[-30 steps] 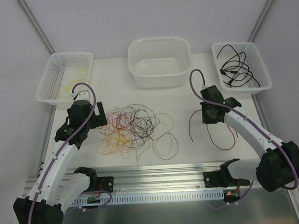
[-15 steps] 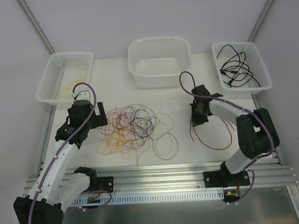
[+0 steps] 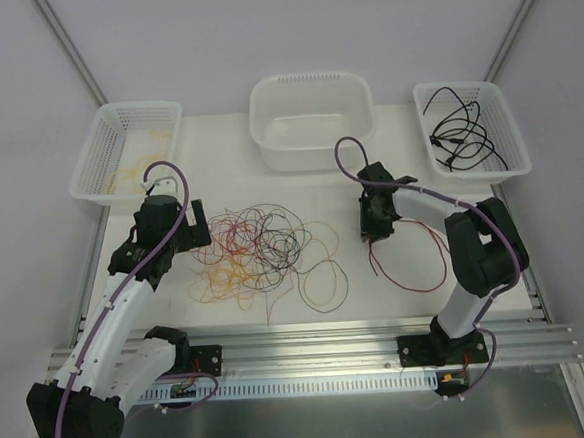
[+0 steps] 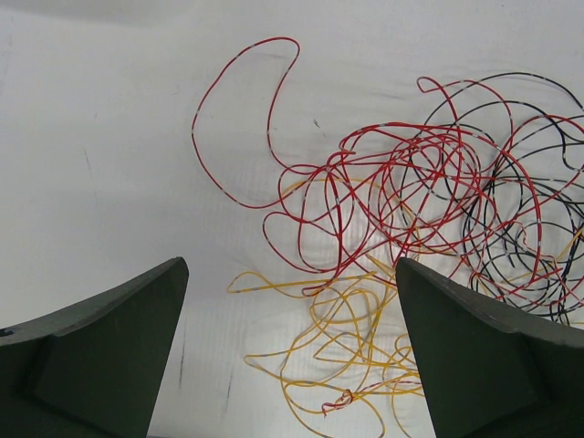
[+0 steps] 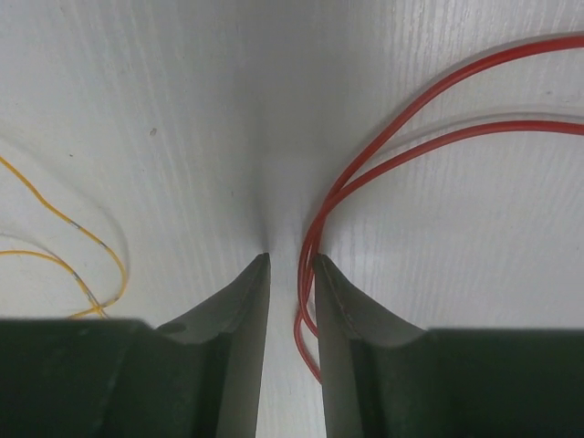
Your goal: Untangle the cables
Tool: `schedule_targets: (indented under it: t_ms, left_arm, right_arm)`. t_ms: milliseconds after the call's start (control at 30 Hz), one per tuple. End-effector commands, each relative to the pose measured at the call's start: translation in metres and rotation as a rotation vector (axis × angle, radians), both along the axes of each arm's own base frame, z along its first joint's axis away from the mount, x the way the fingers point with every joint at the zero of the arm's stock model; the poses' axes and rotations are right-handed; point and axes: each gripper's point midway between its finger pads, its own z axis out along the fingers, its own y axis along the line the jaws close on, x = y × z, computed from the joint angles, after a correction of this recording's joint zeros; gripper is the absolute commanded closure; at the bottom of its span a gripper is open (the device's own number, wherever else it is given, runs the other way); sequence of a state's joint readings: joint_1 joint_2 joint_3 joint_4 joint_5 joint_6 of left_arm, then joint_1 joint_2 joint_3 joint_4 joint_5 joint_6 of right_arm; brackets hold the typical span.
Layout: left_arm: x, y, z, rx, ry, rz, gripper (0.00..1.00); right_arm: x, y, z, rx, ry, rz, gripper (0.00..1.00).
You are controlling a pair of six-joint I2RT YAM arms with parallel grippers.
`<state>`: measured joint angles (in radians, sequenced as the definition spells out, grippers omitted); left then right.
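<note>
The main tangle [image 3: 264,243] of thin red, yellow and black wires lies in the middle of the white tabletop [image 3: 227,153], between the two arms. In the left wrist view the red loops spread widest. The yellow ones bunch at the near side, and the black ones sit toward the right of the clump.

The left claw [image 4: 290,274] is released, its fingers spread wide. It sits just beside the left edge of the tangle and grasps nothing.

The right claw [image 5: 290,257] is well to the right of the tangle, with its fingertips down at the tabletop. Its fingers are nearly together, leaving only a thin slit. A separate red wire [image 5: 312,239] loops across the tabletop on that side. Two of its strands run into the slit, along the inner face of the finger on the right of the wrist view. The wire is not pinched.

Along the far edge stand three white containers. The left basket [image 3: 93,163] holds some yellow wires [image 3: 133,172]. The middle tub [image 3: 312,152] stands between the baskets. The right basket [image 3: 502,114] holds black cables [image 3: 461,132].
</note>
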<state>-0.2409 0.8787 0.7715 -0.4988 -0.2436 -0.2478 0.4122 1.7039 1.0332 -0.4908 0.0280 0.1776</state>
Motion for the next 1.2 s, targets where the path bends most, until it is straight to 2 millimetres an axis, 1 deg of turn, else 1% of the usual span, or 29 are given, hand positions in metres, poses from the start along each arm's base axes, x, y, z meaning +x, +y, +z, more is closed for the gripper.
schedule_targets:
  t_ms: [0, 200, 367, 467, 500, 533, 567, 600, 633, 700, 767, 900, 933, 967, 1000, 1033, 1067, 1100, 1133, 1167]
  left_arm:
    - [0.002, -0.002, 0.003, -0.009, -0.011, -0.009, 0.01]
    - [0.002, -0.002, 0.002, -0.010, -0.011, -0.011, 0.01]
    - [0.002, -0.003, 0.002, -0.014, -0.009, -0.012, 0.01]
    - [0.002, -0.004, 0.002, -0.013, -0.008, -0.017, 0.01]
    - [0.002, -0.003, 0.002, -0.012, -0.007, -0.016, 0.01]
    - [0.003, -0.003, 0.003, -0.014, -0.010, -0.015, 0.01]
    - [0.002, -0.003, 0.003, -0.013, -0.010, -0.014, 0.01]
    - [0.002, -0.003, 0.002, -0.012, -0.007, -0.013, 0.01]
    - [0.002, -0.002, 0.002, -0.010, -0.009, -0.012, 0.01]
    - [0.002, -0.003, 0.002, -0.010, -0.007, -0.014, 0.01]
    - [0.002, -0.003, 0.001, -0.010, -0.006, -0.014, 0.01]
    - [0.002, -0.003, 0.002, -0.012, -0.008, -0.016, 0.01]
    - [0.002, -0.004, 0.002, -0.014, -0.006, -0.019, 0.01]
    - [0.002, -0.004, 0.001, -0.014, -0.006, -0.019, 0.01]
    - [0.002, -0.003, 0.002, -0.014, -0.008, -0.017, 0.01]
    - [0.002, -0.004, 0.002, -0.015, -0.008, -0.020, 0.01]
    - [0.002, -0.004, 0.003, -0.017, -0.010, -0.021, 0.01]
    - [0.002, -0.004, 0.002, -0.018, -0.009, -0.020, 0.01]
    - [0.002, -0.005, 0.003, -0.019, -0.012, -0.021, 0.01]
    - [0.002, -0.005, 0.003, -0.021, -0.011, -0.022, 0.01]
  right_arm:
    - [0.004, -0.010, 0.000, -0.109, -0.006, -0.027, 0.70]
    - [-0.005, -0.012, -0.011, -0.139, 0.035, -0.032, 0.71]
    - [-0.007, -0.017, -0.010, -0.158, 0.030, -0.032, 0.73]
    - [-0.008, -0.014, -0.012, -0.163, 0.045, -0.013, 0.80]
    - [-0.009, -0.010, -0.013, -0.157, 0.051, -0.003, 0.85]
    - [-0.007, -0.007, -0.013, -0.147, 0.054, -0.001, 0.87]
    - [-0.008, -0.005, -0.018, -0.145, 0.070, 0.007, 0.90]
    - [-0.010, 0.000, -0.020, -0.128, 0.080, 0.018, 0.96]
    - [-0.009, 0.003, -0.021, -0.121, 0.078, 0.024, 0.99]
    - [-0.008, 0.009, -0.018, -0.106, 0.064, 0.050, 1.00]
    - [-0.003, 0.016, -0.009, -0.078, 0.029, 0.067, 0.99]
    - [0.013, 0.024, 0.038, -0.036, -0.098, 0.104, 0.99]
    - [0.015, 0.024, 0.056, -0.021, -0.138, 0.108, 0.99]
    - [0.017, 0.025, 0.070, -0.015, -0.169, 0.117, 0.99]
    - [0.026, 0.028, 0.091, 0.004, -0.216, 0.124, 0.99]
    - [0.026, 0.027, 0.109, 0.006, -0.250, 0.142, 0.99]
    - [0.027, 0.027, 0.121, 0.010, -0.271, 0.155, 0.99]
    - [0.037, 0.032, 0.148, 0.031, -0.329, 0.167, 0.99]
    - [0.036, 0.031, 0.161, 0.025, -0.346, 0.195, 0.99]
    - [0.039, 0.033, 0.176, 0.035, -0.376, 0.209, 0.99]
